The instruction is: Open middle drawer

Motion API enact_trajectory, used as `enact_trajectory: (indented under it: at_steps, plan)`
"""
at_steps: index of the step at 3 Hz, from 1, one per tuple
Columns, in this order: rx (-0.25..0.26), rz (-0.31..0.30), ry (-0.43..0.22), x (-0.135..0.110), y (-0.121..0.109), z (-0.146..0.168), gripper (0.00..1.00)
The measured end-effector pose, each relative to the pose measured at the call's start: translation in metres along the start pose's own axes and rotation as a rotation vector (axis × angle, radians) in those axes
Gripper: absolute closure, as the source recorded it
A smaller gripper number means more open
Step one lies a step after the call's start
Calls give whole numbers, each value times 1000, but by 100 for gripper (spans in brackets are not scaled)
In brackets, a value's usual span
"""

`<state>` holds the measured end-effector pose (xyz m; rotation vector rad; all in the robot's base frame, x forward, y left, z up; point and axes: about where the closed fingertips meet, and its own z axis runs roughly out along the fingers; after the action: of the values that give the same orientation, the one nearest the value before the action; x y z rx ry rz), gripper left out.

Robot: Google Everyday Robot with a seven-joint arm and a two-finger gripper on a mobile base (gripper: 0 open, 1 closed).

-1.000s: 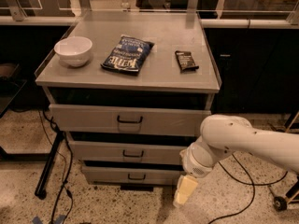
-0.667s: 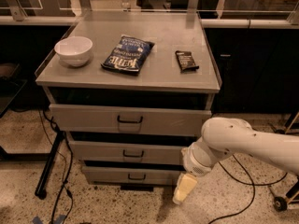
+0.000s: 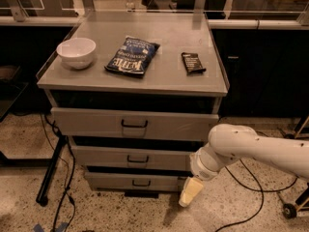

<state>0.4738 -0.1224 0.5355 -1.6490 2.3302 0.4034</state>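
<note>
Claw (image 3: pixel 191 192) slightly shifted beside lowest drawer (image 3: pixel 116 181)

- Lab or workshop, by the look of it.
- Grey metal drawer cabinet (image 3: pixel 169 76) stands on a speckled terrazzo floor (image 3: pixel 19 192).
- Loose black cables (image 3: pixel 67 197) trail over the floor.
- Dark benches (image 3: pixel 260 66) line the back.
- Gripper (image 3: pixel 190 193) hangs low, beside the cabinet's lower right corner.

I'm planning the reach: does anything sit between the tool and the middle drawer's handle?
Nothing visible does. The tool hangs low, by the right end of the bottom drawer. The middle drawer has its handle up and left of the tool, with only open space between.
</note>
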Motion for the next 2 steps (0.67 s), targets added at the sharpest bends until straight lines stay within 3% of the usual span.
enact_trajectory:
  at_steps: [2]
  plan:
    - [10,2,-19,5,1,23,0]
